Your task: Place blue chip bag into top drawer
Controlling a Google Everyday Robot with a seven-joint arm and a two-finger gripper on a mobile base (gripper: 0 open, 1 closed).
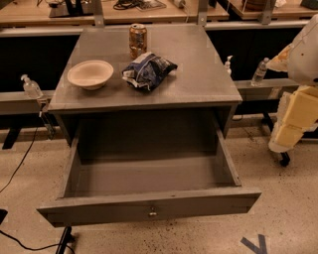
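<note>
Lying on grey tabletop (198, 74): blue chip bag (148, 70); hand (287, 136) seemingly far right.

1 high camera looks down near the top drawer (99, 207); gripper at the right edge.

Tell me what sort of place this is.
Probably a robotics lab or workshop: wooden workbenches carrying cables, a speckled hard floor with a tape mark. The gripper hangs at the right edge.

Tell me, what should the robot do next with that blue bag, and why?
Probably swing the gripper left, to above the blue chip bag. The gripper hangs off the right side of the cabinet, the bag lies untouched on top, and the top drawer already stands open.
</note>
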